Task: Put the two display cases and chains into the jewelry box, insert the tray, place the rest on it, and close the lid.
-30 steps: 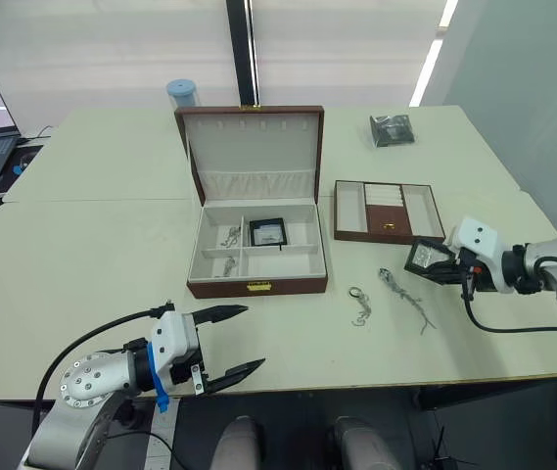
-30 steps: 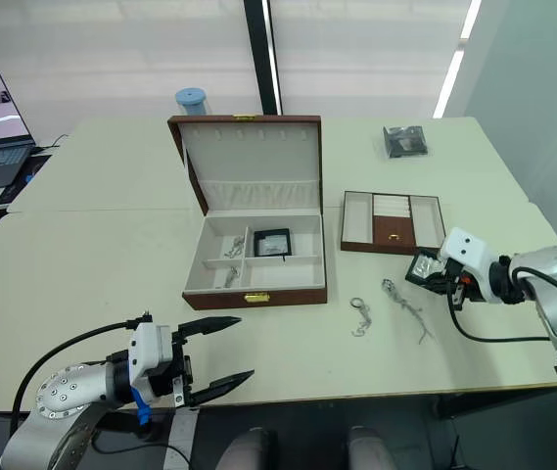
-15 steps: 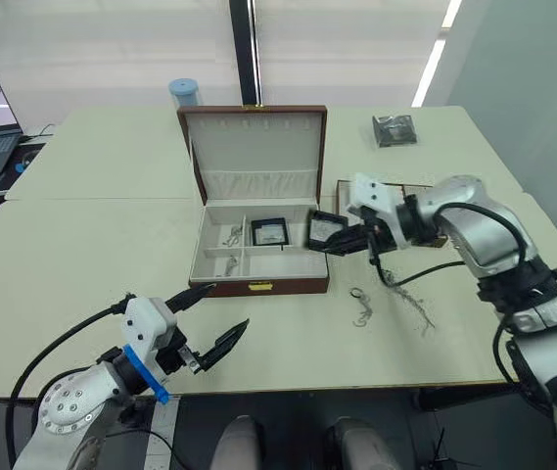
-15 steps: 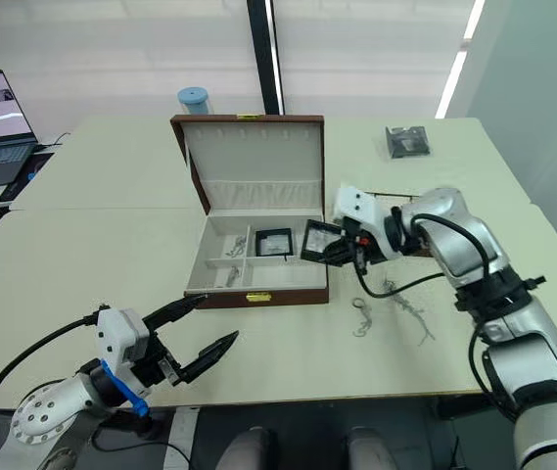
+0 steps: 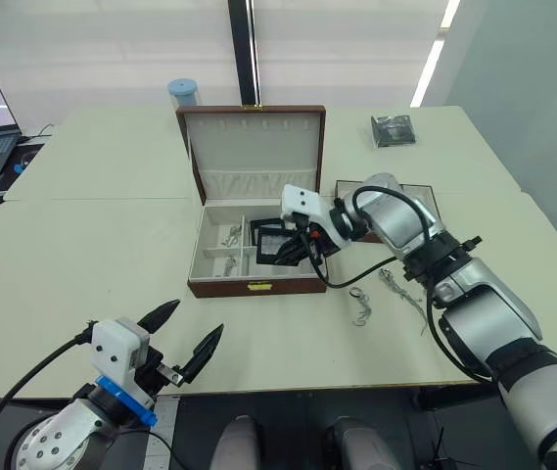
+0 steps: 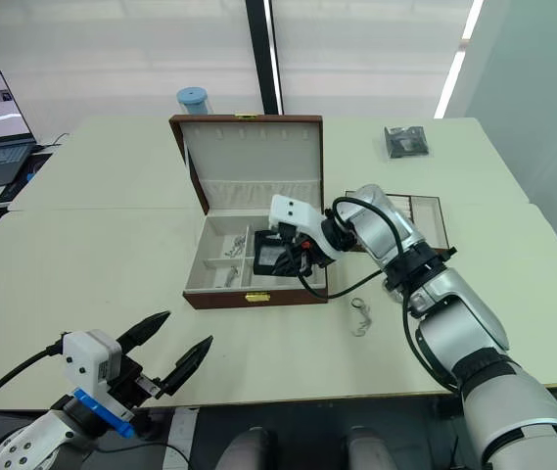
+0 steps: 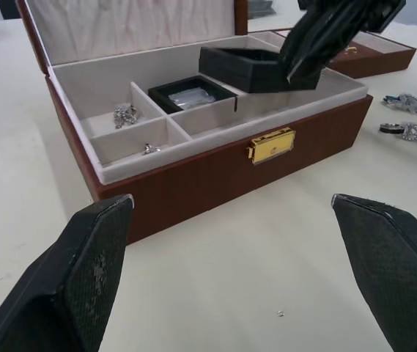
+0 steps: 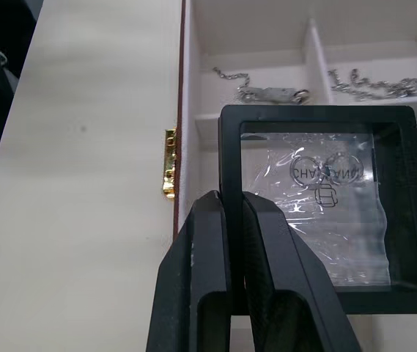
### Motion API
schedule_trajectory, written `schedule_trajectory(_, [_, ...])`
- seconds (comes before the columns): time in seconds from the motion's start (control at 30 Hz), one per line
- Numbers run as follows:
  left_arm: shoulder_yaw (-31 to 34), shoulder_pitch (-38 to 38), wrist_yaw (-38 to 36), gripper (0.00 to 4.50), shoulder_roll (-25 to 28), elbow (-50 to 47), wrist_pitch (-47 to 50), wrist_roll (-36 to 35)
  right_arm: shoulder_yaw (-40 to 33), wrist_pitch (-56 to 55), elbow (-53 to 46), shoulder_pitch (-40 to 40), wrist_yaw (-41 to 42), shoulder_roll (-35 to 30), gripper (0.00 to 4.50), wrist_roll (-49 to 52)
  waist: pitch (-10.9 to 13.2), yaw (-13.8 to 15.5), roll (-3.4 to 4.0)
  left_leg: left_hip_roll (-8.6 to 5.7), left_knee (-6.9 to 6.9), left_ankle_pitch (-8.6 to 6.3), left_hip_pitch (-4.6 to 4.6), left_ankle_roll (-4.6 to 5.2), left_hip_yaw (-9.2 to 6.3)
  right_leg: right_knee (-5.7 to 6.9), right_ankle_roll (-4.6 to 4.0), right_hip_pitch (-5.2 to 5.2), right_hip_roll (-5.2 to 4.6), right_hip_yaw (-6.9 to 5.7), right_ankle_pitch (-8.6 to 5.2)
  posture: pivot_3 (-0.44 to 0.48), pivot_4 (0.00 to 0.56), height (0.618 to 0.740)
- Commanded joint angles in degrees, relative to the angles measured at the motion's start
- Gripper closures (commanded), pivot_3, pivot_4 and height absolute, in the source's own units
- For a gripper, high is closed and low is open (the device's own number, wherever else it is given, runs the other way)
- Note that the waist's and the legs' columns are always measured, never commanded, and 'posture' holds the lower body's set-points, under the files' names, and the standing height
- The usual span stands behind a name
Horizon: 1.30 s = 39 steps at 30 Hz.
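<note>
1. Right claw [image 8: 239,213] pinches a display case [image 8: 324,220] by its frame edge, held flat over the jewelry box [image 5: 256,286], open compartment directly beneath.
2. Left claw [image 5: 182,328] hangs released, just in front of the box.

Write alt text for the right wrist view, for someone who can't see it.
The right gripper, shut on the edge of a black square display case with a clear printed window, holds it over the open jewelry box. Two silver chains lie in the box's cream compartments past the case, and the gold clasp shows on the brown front wall beside the pale table.
</note>
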Motion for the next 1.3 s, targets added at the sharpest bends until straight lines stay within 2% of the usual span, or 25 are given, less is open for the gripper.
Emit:
schedule_trajectory(0.03, [0.85,1.83,-0.54,0.00,-0.92,-0.82,-2.83,0.66,-0.50,-1.07,0.67,-2.44,2.53,0.86,4.47,-0.28,0.00,0.07,0.00,-0.01,0.00,0.00,0.00,0.00,0.00,0.00,0.00,0.00,-0.01,0.00,0.00,0.000,0.150,0.740])
schedule_trajectory(0.33, [0.13,3.86,-1.22,0.00,-2.43,-0.01,-6.09,1.56,-0.86,-3.17,6.23,-3.70,3.17,3.83,4.47,-2.82,0.00,-0.01,0.00,0.00,-0.01,0.00,0.01,0.00,0.00,0.01,-0.01,-0.01,0.00,-0.01,0.01,0.000,0.150,0.740])
schedule_trajectory(0.6, [-0.21,2.99,-0.77,0.00,-1.96,-1.51,-4.50,1.29,-1.52,-4.35,8.90,-4.23,2.97,4.64,4.47,-4.43,0.00,-0.01,0.00,0.00,-0.02,0.00,0.01,0.00,0.01,0.01,-0.01,-0.02,0.00,0.00,0.01,0.000,0.150,0.740])
schedule_trajectory(0.67, [-0.25,2.54,-0.54,0.00,-1.74,-1.84,-3.84,1.19,-1.96,-4.50,9.30,-4.29,2.71,4.80,3.78,-4.68,0.00,-0.01,0.00,0.00,-0.02,0.00,0.01,0.00,0.01,0.01,-0.01,-0.02,0.00,0.00,0.01,0.000,0.150,0.740])
schedule_trajectory(0.97, [-0.60,0.01,0.11,0.00,-0.86,-2.74,-0.92,0.66,-4.60,-4.54,9.48,-4.73,2.48,4.37,1.38,-4.02,0.00,0.00,0.00,0.01,-0.03,0.00,0.00,0.00,0.01,0.01,-0.01,-0.03,0.01,0.00,0.01,0.000,0.150,0.740])
schedule_trajectory(1.1, [-0.32,-1.66,-0.44,0.00,-0.16,-2.29,0.19,0.39,-6.60,-4.26,10.17,-4.91,1.36,4.28,0.04,-3.30,0.00,0.01,0.00,0.00,-0.03,0.00,0.00,0.00,0.02,0.01,-0.01,-0.03,0.01,0.01,0.01,0.000,0.150,0.740])
schedule_trajectory(1.3, [0.16,-2.61,-0.93,0.00,0.67,-1.81,0.83,-0.31,-10.71,-4.31,10.08,-4.54,0.79,3.68,0.04,-1.90,0.00,0.00,0.01,0.01,-0.03,0.00,0.00,0.00,0.02,0.01,-0.01,-0.03,0.01,0.01,0.01,0.000,0.150,0.740])
